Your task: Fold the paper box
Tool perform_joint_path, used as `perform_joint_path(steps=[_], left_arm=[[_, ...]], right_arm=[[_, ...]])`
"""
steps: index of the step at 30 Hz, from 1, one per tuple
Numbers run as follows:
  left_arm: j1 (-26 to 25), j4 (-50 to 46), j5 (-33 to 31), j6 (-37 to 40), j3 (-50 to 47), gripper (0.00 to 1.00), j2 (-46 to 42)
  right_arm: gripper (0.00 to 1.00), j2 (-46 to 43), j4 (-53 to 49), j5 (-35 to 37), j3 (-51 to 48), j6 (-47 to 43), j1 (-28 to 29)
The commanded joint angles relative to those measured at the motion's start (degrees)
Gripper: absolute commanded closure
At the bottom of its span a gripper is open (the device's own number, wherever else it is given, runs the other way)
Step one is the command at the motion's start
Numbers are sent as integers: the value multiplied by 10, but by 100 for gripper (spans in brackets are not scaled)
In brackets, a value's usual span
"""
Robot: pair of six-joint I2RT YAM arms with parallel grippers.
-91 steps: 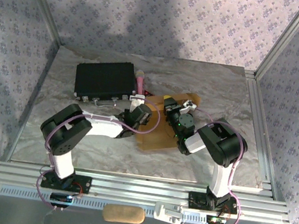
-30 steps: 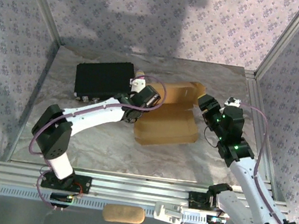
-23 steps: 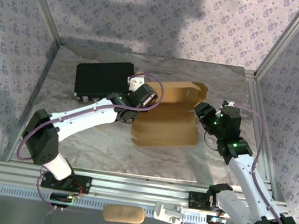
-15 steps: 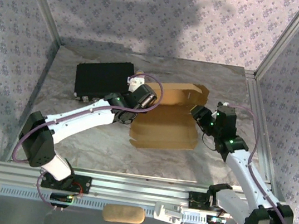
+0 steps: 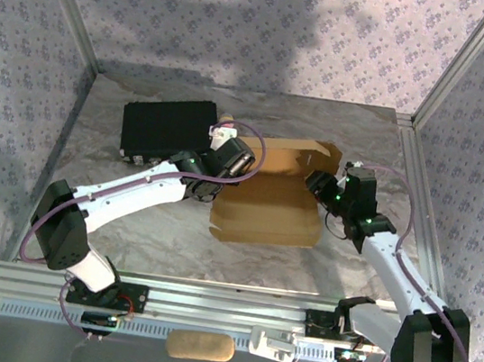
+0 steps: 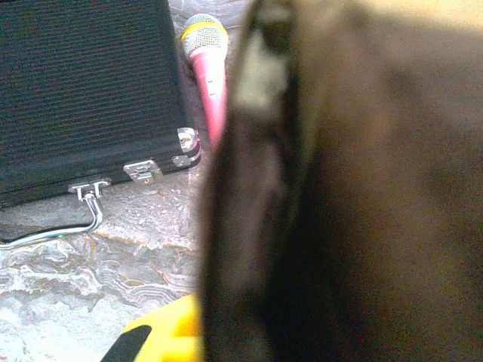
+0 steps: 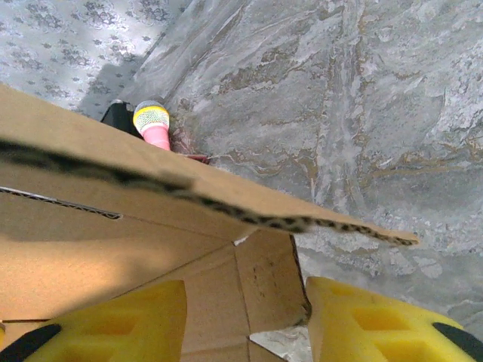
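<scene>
The tan paper box [image 5: 264,214] lies mid-table with its back lid panel [image 5: 287,151] partly raised. My left gripper [image 5: 231,163] is at the box's left rear edge, shut on the cardboard. In the left wrist view that cardboard [image 6: 362,188] is a dark blur right against the camera, beside one yellow finger [image 6: 155,338]. My right gripper [image 5: 316,183] is at the box's right end. Its yellow fingers stand apart around a small side flap [image 7: 272,283], under the lid's edge [image 7: 249,215]. The right gripper [image 7: 245,309] is open.
A black case [image 5: 168,129] with a metal handle [image 6: 53,230] lies at the back left. A pink microphone [image 5: 227,127] sits between it and the box. Patterned walls close off three sides. An aluminium rail [image 5: 223,310] runs along the near edge.
My right gripper has moved left to the box's right end and its fingers have opened around the side flap. The box has stayed in about the same place. The left gripper has closed on the cardboard.
</scene>
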Motion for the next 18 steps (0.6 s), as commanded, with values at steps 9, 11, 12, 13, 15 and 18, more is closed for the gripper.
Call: perform_joint_path(steps=[9,11,12,13,15,18], left_arm=[[-3,-2,13,11,30,100,5],[-3,-2,14,12,33,100,8],[-3,-2,14,13,34,100,9],[-2,-1,15,13,33,100,8],[-3,1,15,15,34,100,10],[-3,2,16,17,36,100,10]], right_arm=[[64,4,20,-24,39,-45,1],[65,6,23,-26,42,-46,3],[65,8,23,-27,43,-49,4],[66,12,22,-29,47,-50,6],[66,18,20,-31,54,-57,11],[67,25,16,-29,61,-66,20]])
